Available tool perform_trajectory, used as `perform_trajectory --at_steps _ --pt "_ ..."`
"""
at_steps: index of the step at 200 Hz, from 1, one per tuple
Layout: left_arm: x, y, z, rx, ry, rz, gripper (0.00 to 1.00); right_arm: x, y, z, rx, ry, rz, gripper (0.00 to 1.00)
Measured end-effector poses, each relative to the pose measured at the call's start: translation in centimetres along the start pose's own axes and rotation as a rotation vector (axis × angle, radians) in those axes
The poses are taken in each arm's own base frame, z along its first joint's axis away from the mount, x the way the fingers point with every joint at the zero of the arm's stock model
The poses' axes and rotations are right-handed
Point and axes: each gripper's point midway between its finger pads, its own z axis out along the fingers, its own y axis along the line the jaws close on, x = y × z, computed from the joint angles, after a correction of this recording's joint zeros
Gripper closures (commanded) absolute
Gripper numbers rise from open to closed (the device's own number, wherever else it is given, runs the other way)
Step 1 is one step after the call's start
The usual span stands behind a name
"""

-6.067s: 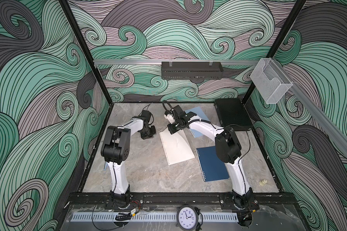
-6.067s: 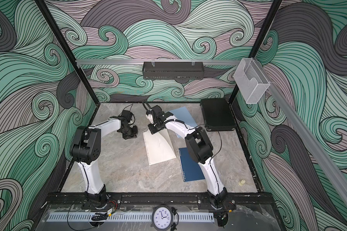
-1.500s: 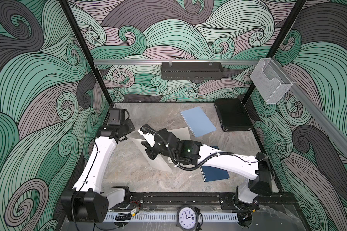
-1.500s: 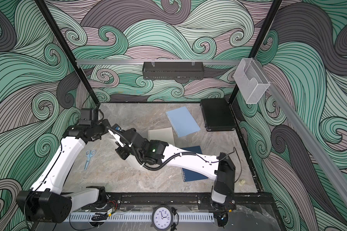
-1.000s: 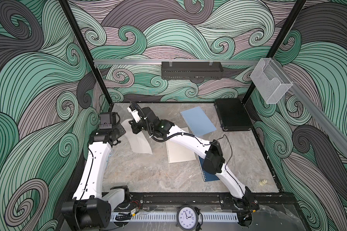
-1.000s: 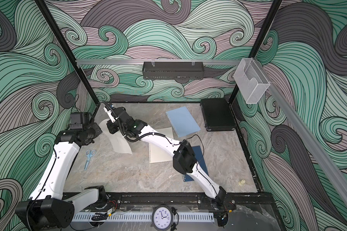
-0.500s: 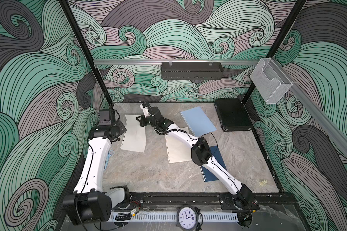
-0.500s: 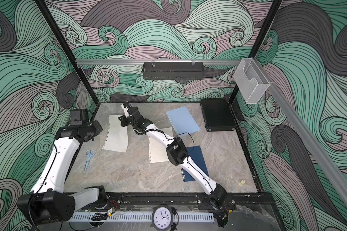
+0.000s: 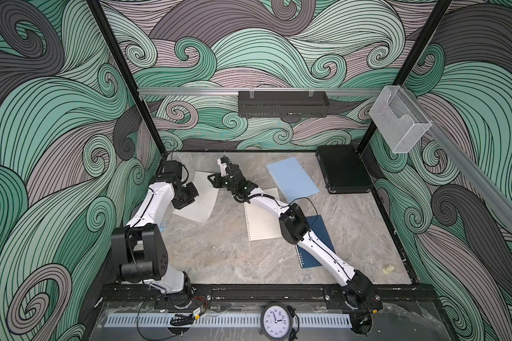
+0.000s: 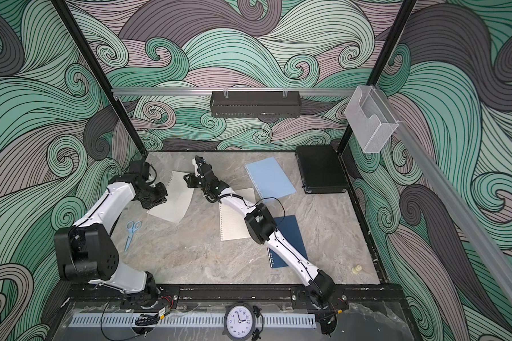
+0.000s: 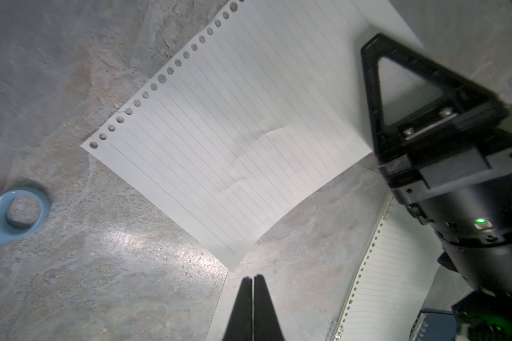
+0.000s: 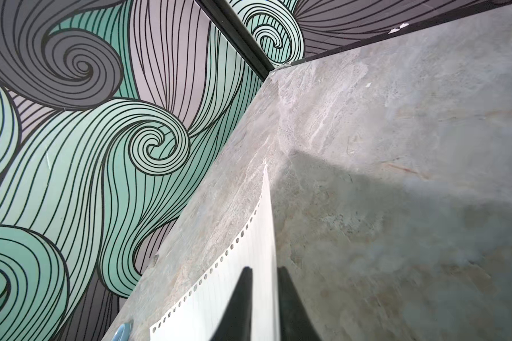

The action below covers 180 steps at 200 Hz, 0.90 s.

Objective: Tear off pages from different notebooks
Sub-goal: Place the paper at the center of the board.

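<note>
A loose lined page (image 9: 201, 197) (image 11: 234, 133) lies at the far left of the table, its punched holes on the left edge. My right gripper (image 9: 213, 181) (image 12: 263, 270) stands at the page's far right edge, open by a narrow gap, and that edge (image 12: 219, 295) runs between its fingers. My left gripper (image 9: 186, 203) (image 11: 253, 277) hovers over the page's near left part, shut and empty. The cream notebook (image 9: 260, 218) lies mid-table with the light blue notebook (image 9: 293, 180) behind it. The navy notebook (image 9: 317, 242) lies partly under my right arm.
A black case (image 9: 345, 169) sits at the back right. Blue scissors (image 10: 132, 230) (image 11: 18, 206) lie by the left wall, near my left arm. A small pale object (image 9: 388, 269) rests at the front right. The side wall and back corner are close to both grippers.
My right arm swung the page to the far left with its right edge still up off the table; its jaws have since parted slightly. My left arm shifted in over the page's left side.
</note>
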Motion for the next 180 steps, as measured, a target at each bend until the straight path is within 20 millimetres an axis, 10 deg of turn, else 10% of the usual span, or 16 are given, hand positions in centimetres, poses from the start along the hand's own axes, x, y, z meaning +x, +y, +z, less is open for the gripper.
perform_trajectory --at_steps 41,89,132,145,180 --pt "-1.1 -0.7 1.8 -0.011 0.036 0.029 0.88 -0.1 -0.7 -0.2 0.023 0.007 0.011 0.32" --pt "-3.0 -1.2 3.4 -0.030 0.052 0.065 0.64 -3.1 -1.5 -2.3 0.095 0.048 -0.031 0.19" --pt "-3.6 -1.6 4.6 -0.050 0.080 0.089 0.61 -11.3 3.2 -8.3 0.126 0.027 -0.146 0.19" --pt "-3.7 -2.1 5.1 -0.055 0.094 0.108 0.60 -13.1 4.7 -10.6 0.137 0.027 -0.182 0.00" --pt "-3.7 -3.1 7.2 -0.089 0.133 0.150 0.58 -13.1 6.9 -16.5 0.171 0.074 -0.254 0.00"
